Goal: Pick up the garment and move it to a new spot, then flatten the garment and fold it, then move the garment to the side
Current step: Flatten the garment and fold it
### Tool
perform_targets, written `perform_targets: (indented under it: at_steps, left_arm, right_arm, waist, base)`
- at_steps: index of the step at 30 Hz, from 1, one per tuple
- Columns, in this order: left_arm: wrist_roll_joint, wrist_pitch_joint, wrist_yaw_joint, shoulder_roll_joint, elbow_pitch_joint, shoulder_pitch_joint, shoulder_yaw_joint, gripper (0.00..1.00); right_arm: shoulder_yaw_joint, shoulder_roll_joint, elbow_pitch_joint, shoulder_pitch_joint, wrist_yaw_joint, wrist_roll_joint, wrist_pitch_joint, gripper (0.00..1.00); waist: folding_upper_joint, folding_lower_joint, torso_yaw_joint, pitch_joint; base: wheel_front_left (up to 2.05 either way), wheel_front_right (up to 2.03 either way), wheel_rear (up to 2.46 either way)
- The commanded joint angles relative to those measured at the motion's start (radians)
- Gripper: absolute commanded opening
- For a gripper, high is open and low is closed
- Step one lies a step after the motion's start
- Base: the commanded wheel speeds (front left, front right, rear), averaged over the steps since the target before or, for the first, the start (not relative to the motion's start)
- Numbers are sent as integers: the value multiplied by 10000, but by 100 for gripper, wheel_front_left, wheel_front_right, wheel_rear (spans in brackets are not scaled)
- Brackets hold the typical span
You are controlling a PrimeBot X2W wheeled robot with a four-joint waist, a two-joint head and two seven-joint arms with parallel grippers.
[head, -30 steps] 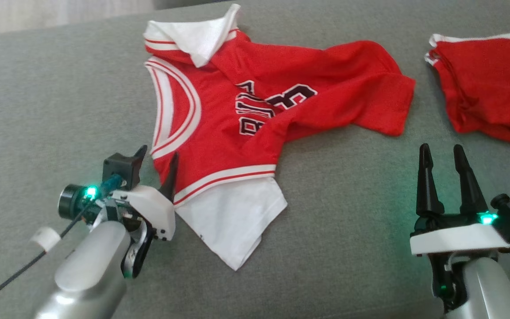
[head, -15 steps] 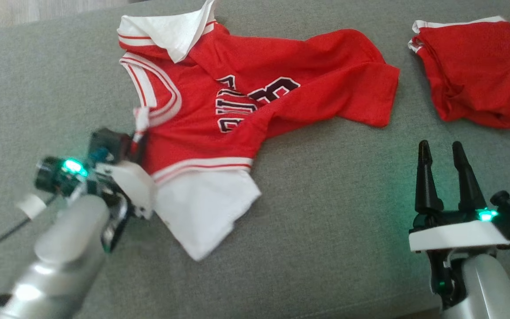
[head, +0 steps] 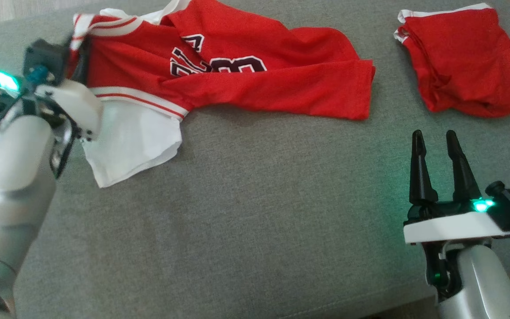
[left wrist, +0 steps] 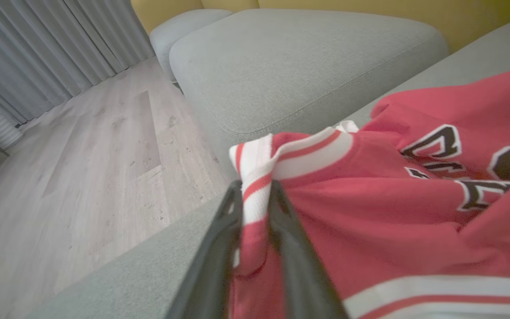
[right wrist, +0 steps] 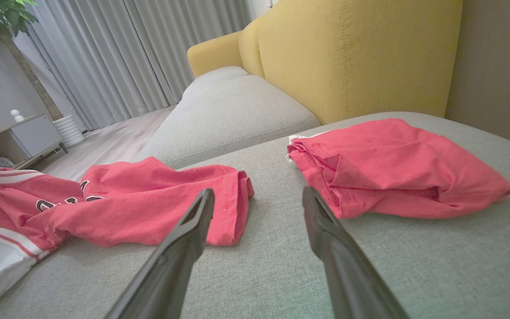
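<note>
Grip: left gripper [left wrist: 255,187] clamps striped trim of the garment [head: 246,88] near the left edge of the sofa [head: 259,230]; lift slowly; right gripper [head: 434,136] stands wide.

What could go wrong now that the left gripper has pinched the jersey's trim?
The left gripper holds only a thin pinch of the jersey by its striped trim, so the cloth could slip free when lifted. That pinch sits close to the edge of the cushion, with floor beyond; a drop there might slide off.
</note>
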Motion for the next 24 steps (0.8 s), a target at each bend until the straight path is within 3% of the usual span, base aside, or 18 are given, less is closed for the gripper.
perform_targets:
  at_steps: [1, 6, 14, 19, 24]
  left_arm:
    - [85, -128, 4, 466, 31, -647, 355, 100]
    - [113, -966, 406, 187, 618, -864, 469, 100]
    - [-391, -2037, 644, -471, 612, 312, 717, 100]
    - [-765, -2283, 936, -801, -274, 1645, 1078, 100]
    - [-801, -2314, 1508, -1060, -2043, 3334, 1552, 100]
  right_arm:
    - [243, -60, -314, -224, -9, 41, -107, 100]
    - [150, -60, -297, -153, -9, -28, -107, 100]
    - [-117, -60, -280, 112, -9, -268, -107, 100]
    - [-250, -60, -308, 369, -9, -467, -107, 100]
    - [-434, -60, -335, 644, -9, -616, -107, 100]
  waist:
    - [0, -1, -7, 4]
    - [0, -1, 142, -145]
    - [0, -1, 844, -854]
    - [0, -1, 1403, -1372]
    - [0, -1, 1900, -1800]
  base:
    - [0, 0, 0]
    - [0, 0, 0]
    - [0, 0, 0]
    - [0, 0, 0]
    - [0, 0, 0]
